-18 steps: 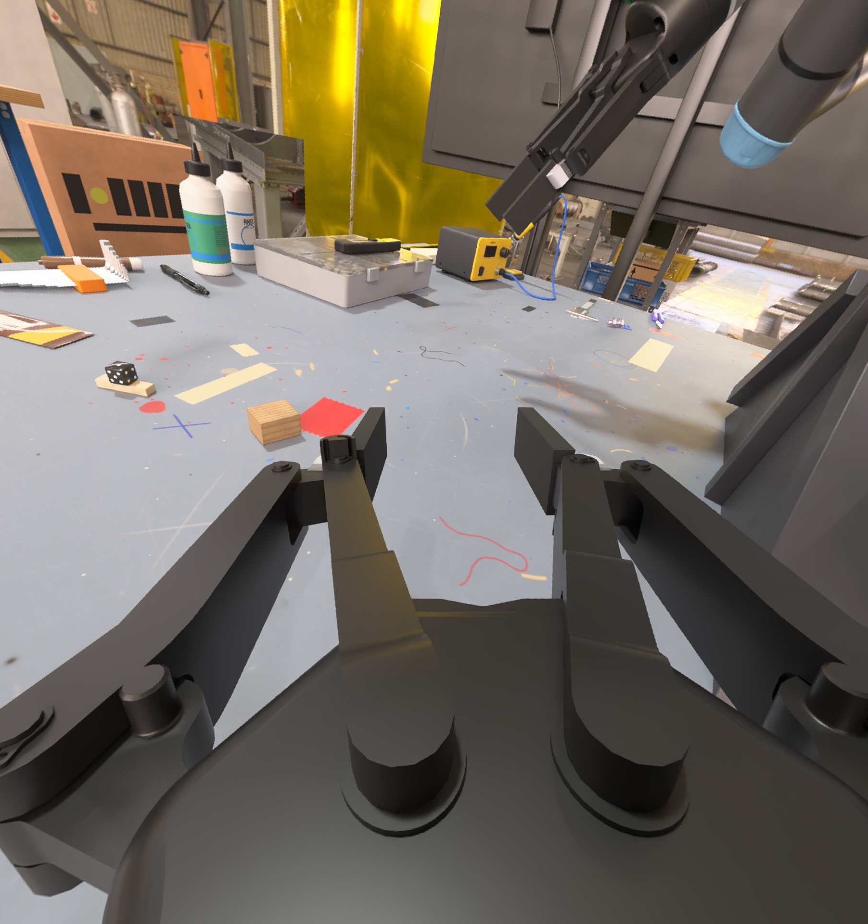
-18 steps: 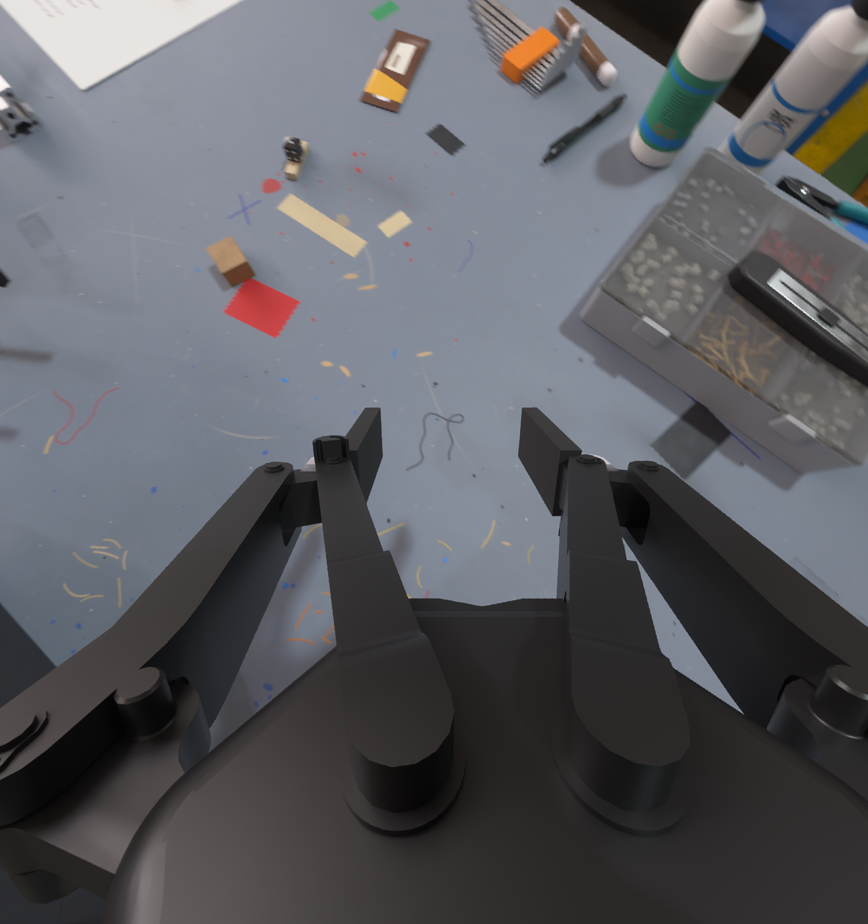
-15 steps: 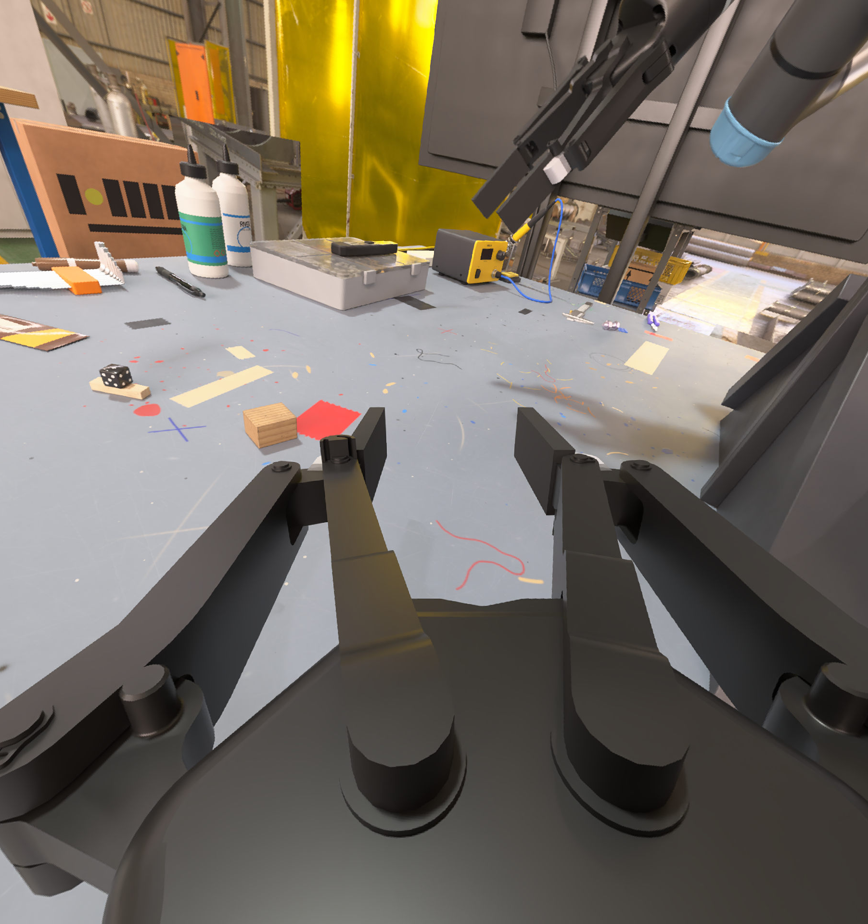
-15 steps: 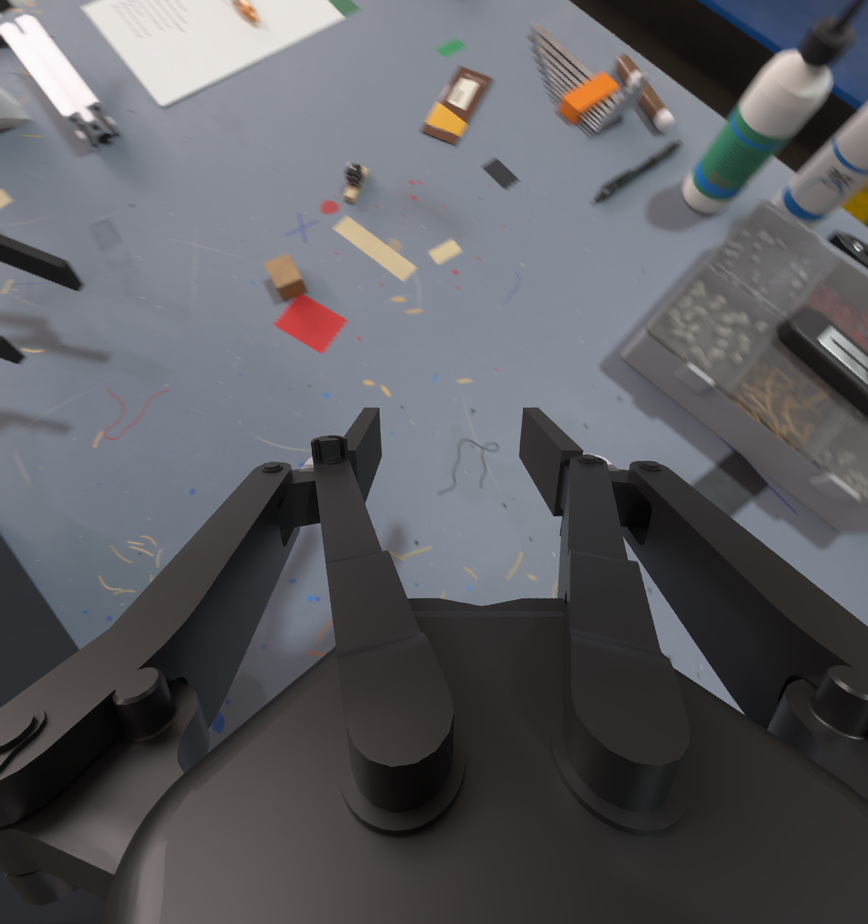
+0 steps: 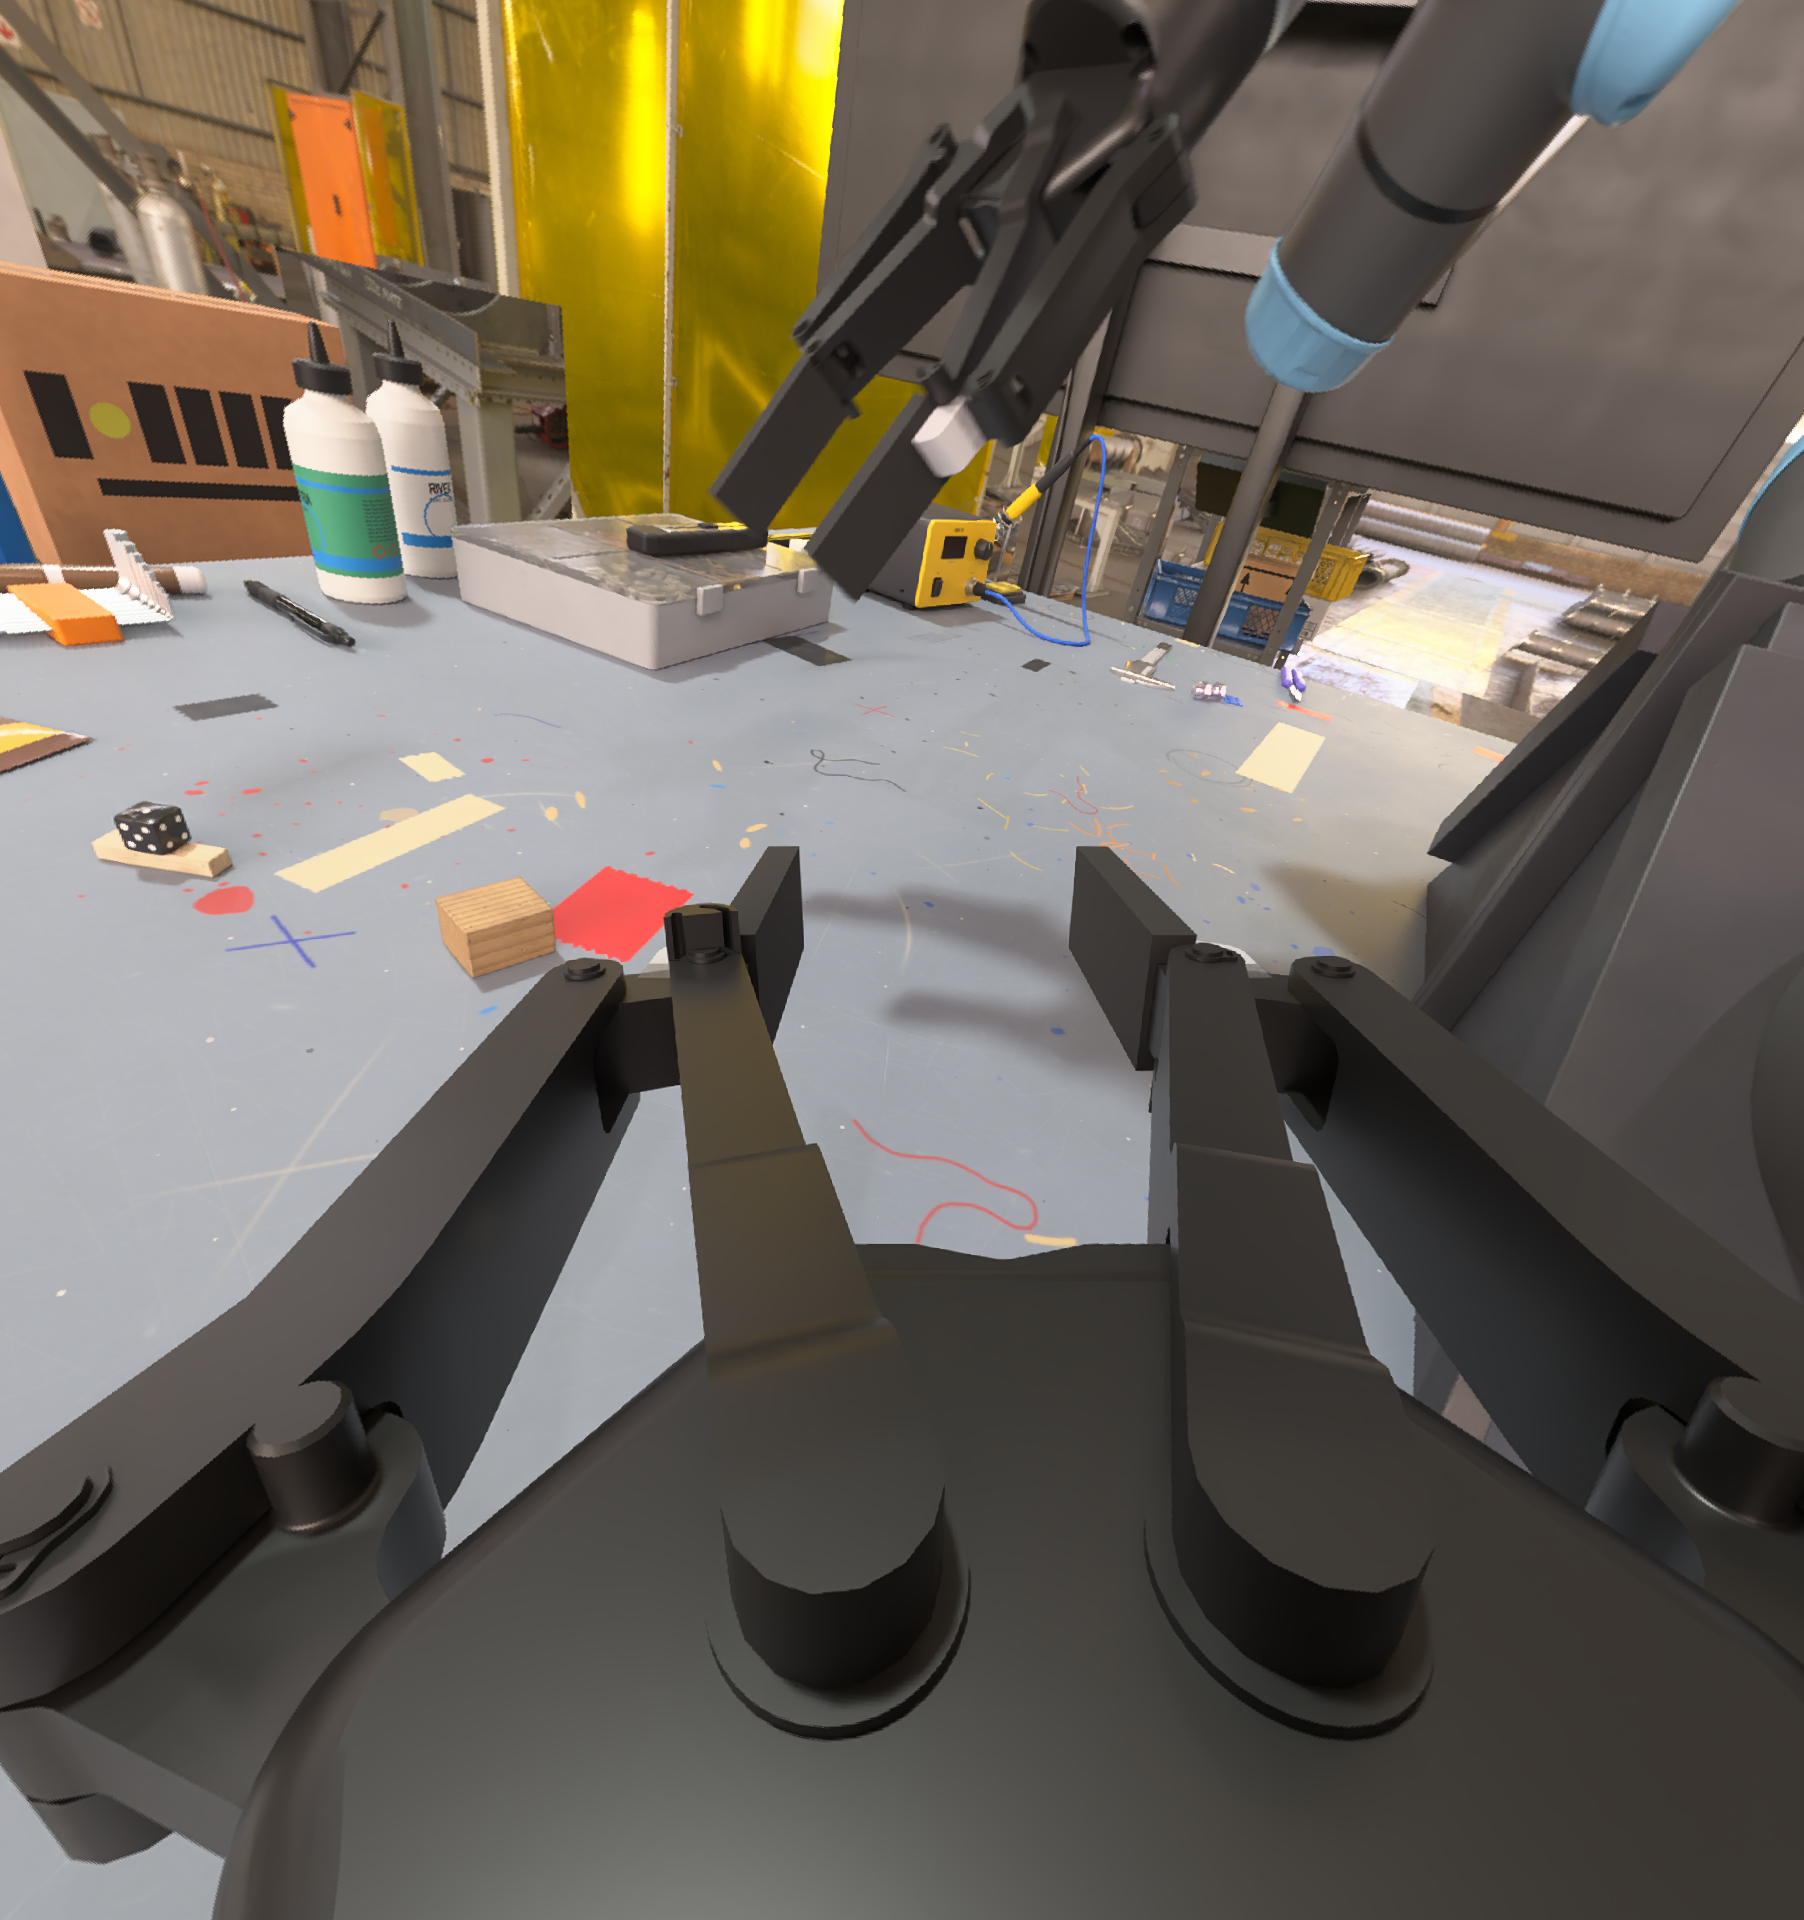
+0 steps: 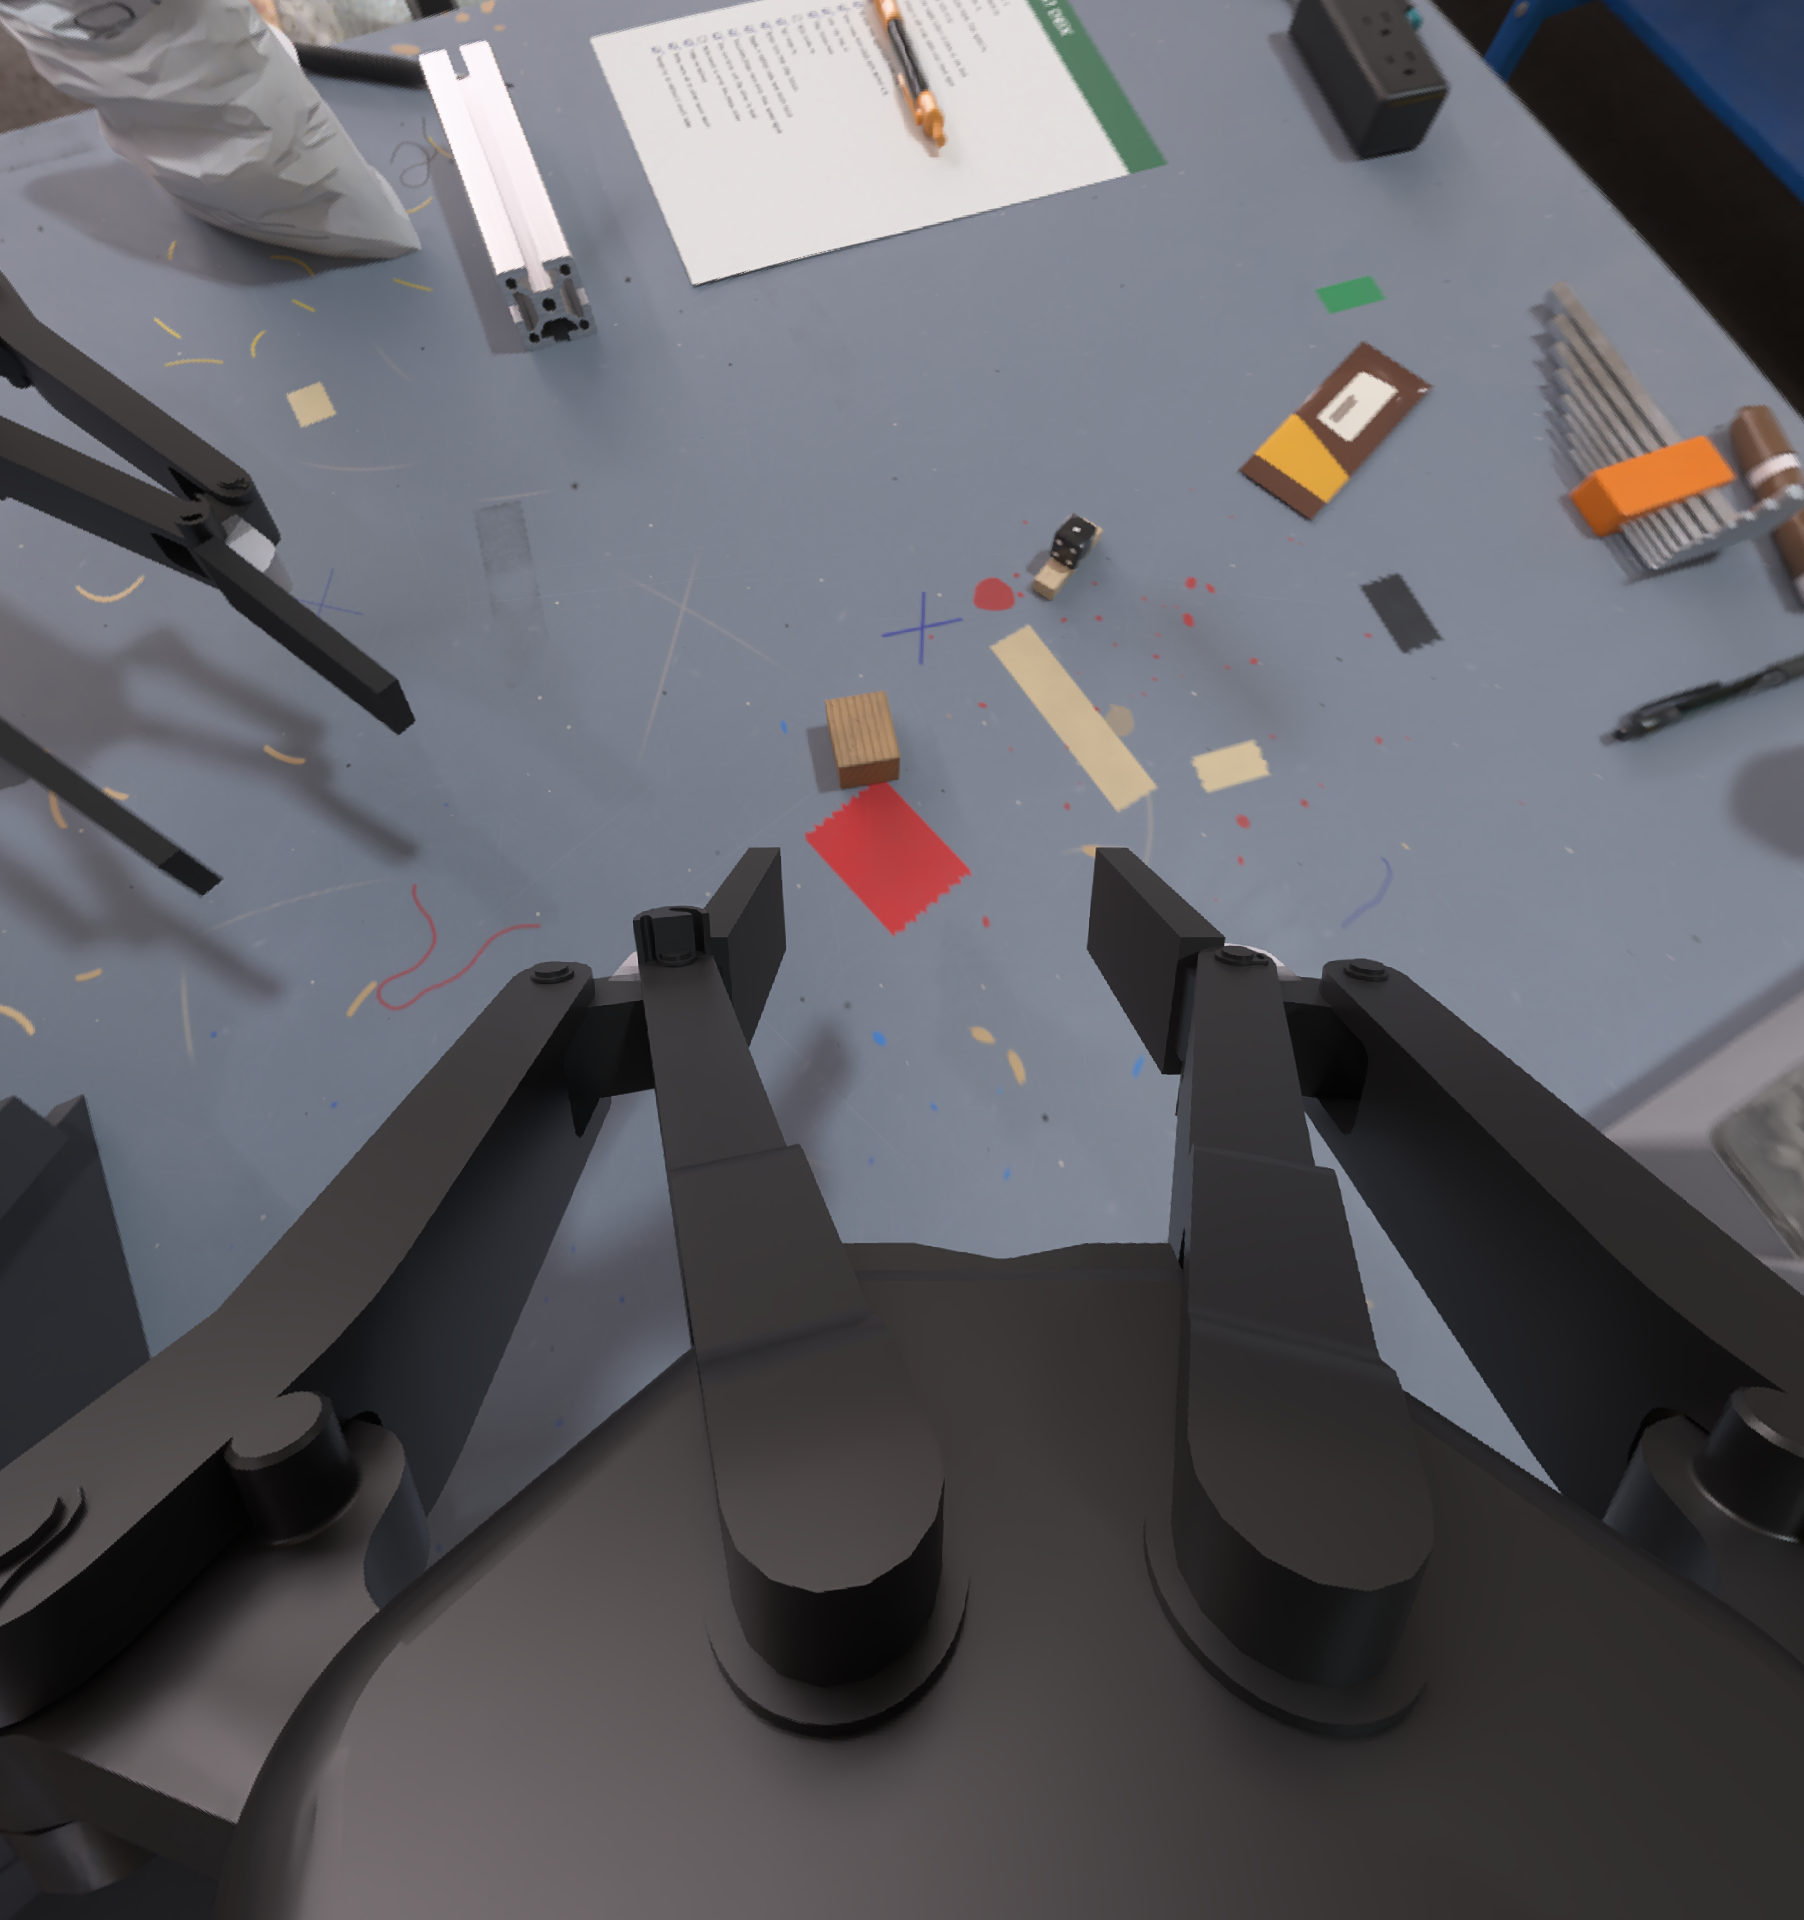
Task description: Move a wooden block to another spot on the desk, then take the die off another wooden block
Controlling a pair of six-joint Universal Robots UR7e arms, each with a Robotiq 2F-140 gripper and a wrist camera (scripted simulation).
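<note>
A wooden cube sits on the grey desk beside a red patch. A black die rests on a flat wooden block farther left. My left gripper is open and empty, low over the desk to the right of the cube. My right gripper is open and empty, high above the desk, just short of the red patch. It also shows in the left wrist view, hanging over the desk.
A grey parts box, two glue bottles, a pen, a hex key set, an aluminium profile, a white bag, a sheet of paper and a yellow device stand around the desk's edges.
My right gripper has swung toward the cube and the die, which now sit nearer its fingertips. In the left wrist view it has come lower and nearer. The left gripper has barely moved.
</note>
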